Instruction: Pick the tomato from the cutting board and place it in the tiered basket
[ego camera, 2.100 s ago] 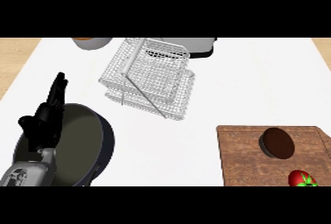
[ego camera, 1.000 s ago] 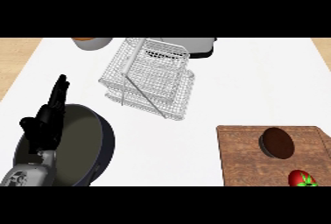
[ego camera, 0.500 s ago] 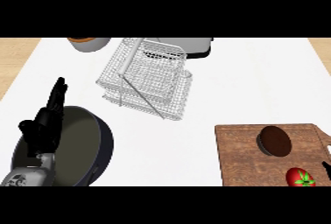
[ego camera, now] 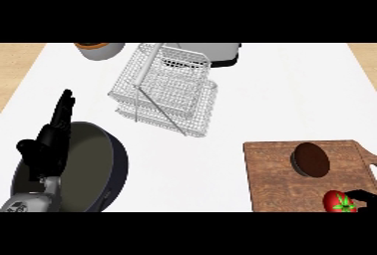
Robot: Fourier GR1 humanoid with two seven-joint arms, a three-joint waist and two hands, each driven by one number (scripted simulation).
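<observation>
**Tomato on board, right hand just beside it**

You see the tomato [ego camera: 338, 202] at the cutting board's [ego camera: 276, 177] near right corner, a dark disc [ego camera: 310, 159] behind it. Only a black sliver of the right hand [ego camera: 361, 194] shows, at the tomato's upper right; you can't tell its state. The left hand [ego camera: 52, 133] rests at left, fingers straight and together, over a dark pan [ego camera: 95, 169]. The tiered basket [ego camera: 165, 92] stands well apart, up centre.

The cutting board [ego camera: 276, 174] is showing brown wood grain. On it the tomato [ego camera: 338, 201] is glowing red with a green top, near a dark brown disc [ego camera: 310, 159]. Left of the board, the tiered basket [ego camera: 165, 94] is showing a pale wire grid.
</observation>
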